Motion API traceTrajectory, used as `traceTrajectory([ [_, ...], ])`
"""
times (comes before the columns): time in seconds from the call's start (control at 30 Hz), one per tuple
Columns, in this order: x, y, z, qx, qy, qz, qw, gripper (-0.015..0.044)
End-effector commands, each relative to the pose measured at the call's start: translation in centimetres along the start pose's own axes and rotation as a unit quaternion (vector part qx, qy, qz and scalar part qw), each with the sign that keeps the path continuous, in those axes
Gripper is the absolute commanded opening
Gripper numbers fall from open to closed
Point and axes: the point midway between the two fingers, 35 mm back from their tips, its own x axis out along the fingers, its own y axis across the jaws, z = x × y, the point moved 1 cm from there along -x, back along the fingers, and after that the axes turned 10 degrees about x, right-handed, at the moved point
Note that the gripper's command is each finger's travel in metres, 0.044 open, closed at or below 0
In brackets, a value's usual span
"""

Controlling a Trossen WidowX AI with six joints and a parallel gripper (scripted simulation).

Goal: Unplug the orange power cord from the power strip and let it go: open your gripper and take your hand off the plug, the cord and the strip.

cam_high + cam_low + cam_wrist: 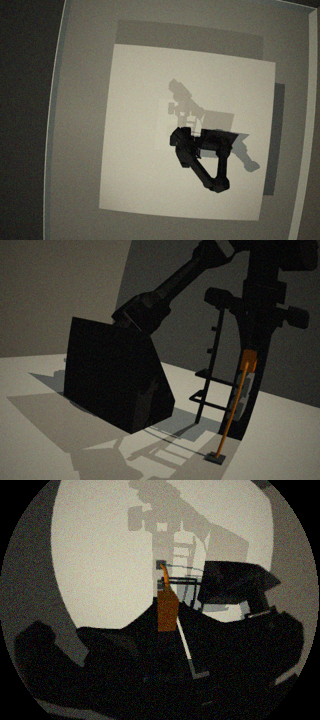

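The orange plug (pixel 249 357) (pixel 167 612) sits at the top of a grey power strip (pixel 245 391) that stands upright on a dark stand. Its orange cord (pixel 232 410) (pixel 163 578) runs down to a small grey anchor pad (pixel 215 457) on the table. My gripper (pixel 250 361) comes down from above, with a dark finger on each side of the plug, closed on it. In the overhead view my arm (pixel 186 148) covers the plug, and only a pale part of the strip (pixel 194 125) shows.
A big dark box (pixel 111 374) (pixel 218 140), the arm's base, stands left of the strip. A thin dark rack (pixel 209 374) stands between the box and the strip. The pale table (pixel 144 167) ends in a grey border all round.
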Motion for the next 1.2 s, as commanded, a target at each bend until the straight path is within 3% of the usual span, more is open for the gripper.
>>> traceTrajectory([
  [0.0,0.0,0.0,0.0,0.0,0.0,0.0,1.0,0.0035],
  [0.2,0.0,0.0,0.0,0.0,0.0,0.0,1.0,0.0],
  [1.17,-0.4,0.9,4.3,0.0,-0.001,0.0,1.0,0.0],
])
